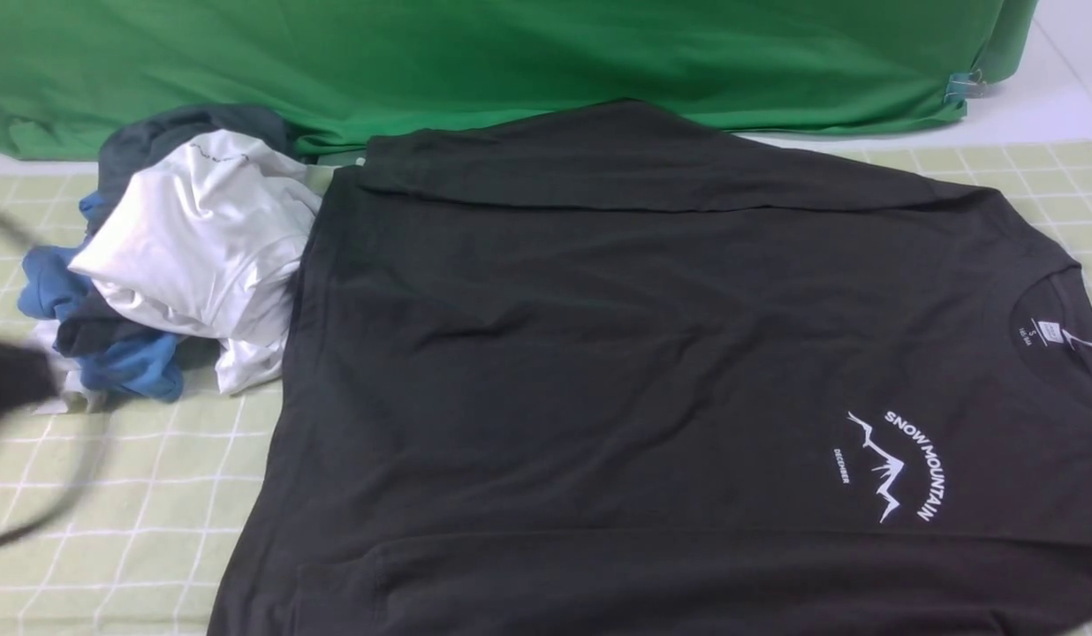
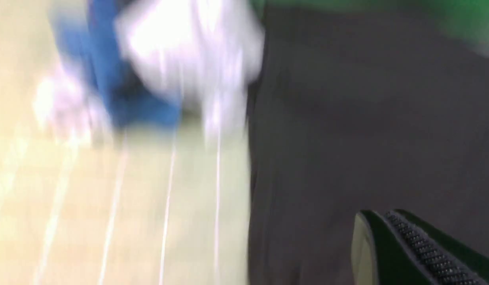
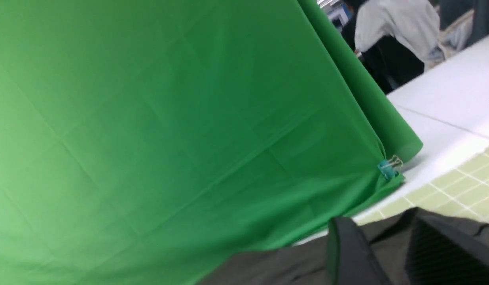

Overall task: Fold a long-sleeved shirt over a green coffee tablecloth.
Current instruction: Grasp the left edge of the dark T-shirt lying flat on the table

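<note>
Pale yellow-green checked fabric, the green coffee tablecloth (image 1: 140, 495), covers the worktop, with a plain green fabric sheet (image 1: 511, 53) hung behind it. The black long-sleeved shirt (image 1: 652, 371) lies spread flat on the cloth, logo up, a sleeve folded in along each long side. The left gripper (image 2: 387, 225) is closed in the air to the left of the shirt's hem end, with a heap of white, blue and grey garments (image 1: 193, 238) beyond it. The right gripper (image 3: 381, 237) has its fingers apart over black shirt cloth; whether it pinches any is unclear.
</note>
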Controlling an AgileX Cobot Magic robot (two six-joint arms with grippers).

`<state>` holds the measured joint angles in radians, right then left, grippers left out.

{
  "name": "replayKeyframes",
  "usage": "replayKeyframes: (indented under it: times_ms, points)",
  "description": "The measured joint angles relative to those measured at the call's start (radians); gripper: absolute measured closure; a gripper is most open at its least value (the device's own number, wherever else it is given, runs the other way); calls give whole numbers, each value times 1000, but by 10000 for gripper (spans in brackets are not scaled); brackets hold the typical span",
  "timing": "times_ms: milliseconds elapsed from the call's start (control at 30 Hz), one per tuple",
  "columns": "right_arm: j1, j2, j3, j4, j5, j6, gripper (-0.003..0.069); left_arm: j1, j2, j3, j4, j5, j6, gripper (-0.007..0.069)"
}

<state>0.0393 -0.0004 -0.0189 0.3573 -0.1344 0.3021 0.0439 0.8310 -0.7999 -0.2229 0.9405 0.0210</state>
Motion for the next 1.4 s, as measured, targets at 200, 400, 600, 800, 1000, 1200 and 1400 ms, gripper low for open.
replayKeyframes:
  times_ms: [200,400,600,800,1000,1200,1400]
  points:
    - [0,123,-332,-11,462,-279,645,-72,258,46,-43,14,98,621]
    - [0,473,-596,-10,844,-510,660,-324,407,131,31,-138,-62,622]
    - [0,663,-627,36,956,-636,659,-425,555,145,143,-223,-147,552]
    - [0,691,-628,44,952,-652,658,-430,656,145,188,-299,-167,316]
    - [0,693,-629,47,938,-652,652,-430,702,144,205,-365,-169,118]
    - [0,693,-629,52,937,-653,650,-430,709,142,210,-367,-169,102]
    - [0,693,-629,55,936,-653,650,-432,711,137,188,-344,-171,316]
